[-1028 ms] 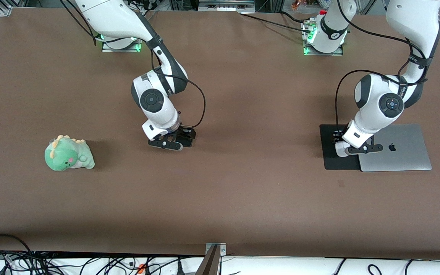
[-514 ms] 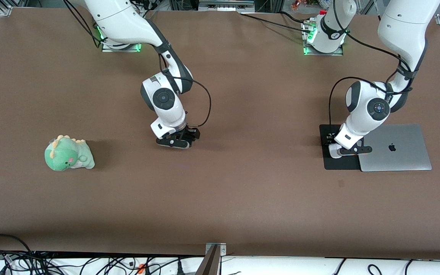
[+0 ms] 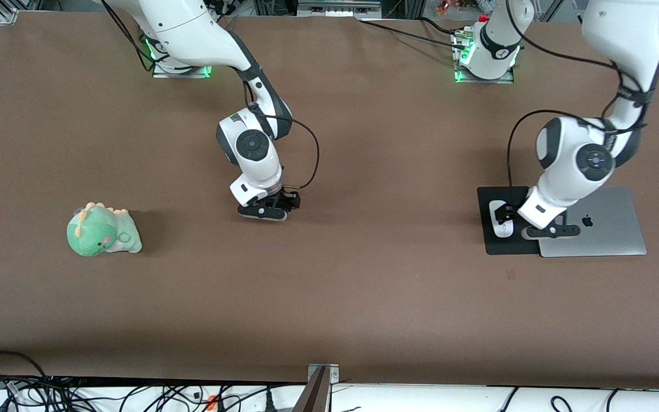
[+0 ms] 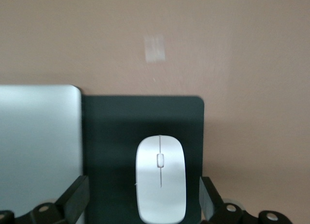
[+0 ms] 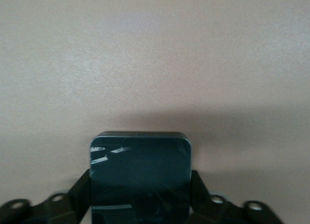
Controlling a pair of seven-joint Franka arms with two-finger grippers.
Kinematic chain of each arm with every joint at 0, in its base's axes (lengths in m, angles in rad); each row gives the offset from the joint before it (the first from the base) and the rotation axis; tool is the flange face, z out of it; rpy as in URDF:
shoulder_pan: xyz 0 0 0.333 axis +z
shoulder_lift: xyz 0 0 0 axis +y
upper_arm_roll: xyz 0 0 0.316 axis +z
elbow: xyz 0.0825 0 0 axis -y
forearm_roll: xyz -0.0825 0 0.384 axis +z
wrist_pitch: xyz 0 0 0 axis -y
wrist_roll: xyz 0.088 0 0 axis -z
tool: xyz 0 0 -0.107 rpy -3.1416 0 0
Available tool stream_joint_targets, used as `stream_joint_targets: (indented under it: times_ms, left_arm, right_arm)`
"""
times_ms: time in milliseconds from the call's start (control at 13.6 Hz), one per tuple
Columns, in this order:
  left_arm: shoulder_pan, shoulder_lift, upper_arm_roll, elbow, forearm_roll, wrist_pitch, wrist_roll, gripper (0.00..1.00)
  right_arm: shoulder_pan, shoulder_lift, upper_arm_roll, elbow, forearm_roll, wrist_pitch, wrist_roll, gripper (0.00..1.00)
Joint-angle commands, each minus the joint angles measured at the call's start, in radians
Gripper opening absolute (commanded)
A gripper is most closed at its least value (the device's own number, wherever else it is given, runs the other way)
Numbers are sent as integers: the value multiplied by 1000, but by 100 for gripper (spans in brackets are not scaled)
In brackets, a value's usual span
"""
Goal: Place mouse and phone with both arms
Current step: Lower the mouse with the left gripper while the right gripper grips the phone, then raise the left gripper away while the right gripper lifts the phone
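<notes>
Down at the right arm's end of the brown table (image 3: 364, 297) a small green dinosaur toy (image 3: 103, 230) lies by itself, well apart from everything else.

Next along comes the right arm, reaching out from its green-lit base and bending down toward the middle of the table. Its claw, the right gripper (image 3: 285, 203), hangs low over bare tabletop. In the right wrist view the phone (image 5: 140, 178) sits squarely between the two black fingers (image 5: 80, 192), which press in on its two long edges, so the claw is pinching the phone. The phone's dark, glossy face catches a few streaks of light, and a soft shadow falls on the table under it. I cannot tell whether its lower edge touches the table.

At the left arm's end lies a black mouse pad (image 3: 492, 243), with a closed silver laptop (image 3: 604, 229) just beside it and overlapping the pad's edge. The mouse (image 3: 502, 226) lies flat on the pad, toward the edge of the pad that is away from the laptop. The left arm bends down over this spot, and the left gripper (image 3: 504, 219) is directly above the mouse. In the left wrist view its fingers (image 4: 77, 197) are spread wide, one on each side of the mouse with dark pad showing in both gaps, touching nothing. The grey line down the mouse's top runs straight out from between them.
</notes>
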Motion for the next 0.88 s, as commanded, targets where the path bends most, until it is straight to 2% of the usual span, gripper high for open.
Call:
stream_joint_targets:
  times_ms: [0,73,147,294,514,807]
  left_arm:
    - [27,-106,-6,81,24,-164,23,100]
    - [28,-134,-11,120,16,-234,23,100]
    - [28,-155,-13,172,12,-313,23,100]
    - [28,-175,-16,287,8,-483,27,100]
    - [28,-204,-14,436,-36,-695,96,100]
    - [28,-253,-16,525,-50,-853,112,100]
  right_arm:
    - [11,8,-14,-13,-17,20,14,23]
    - [6,3,-14,-4,-17,-11,8,7]
    - [3,-2,-16,19,-17,-63,-2,0]
    - [-5,-11,-37,81,-17,-181,-29,0]
    - [-43,-35,-82,156,-5,-365,-219,0]
    - [-170,-101,-85,115,3,-344,-431,0]
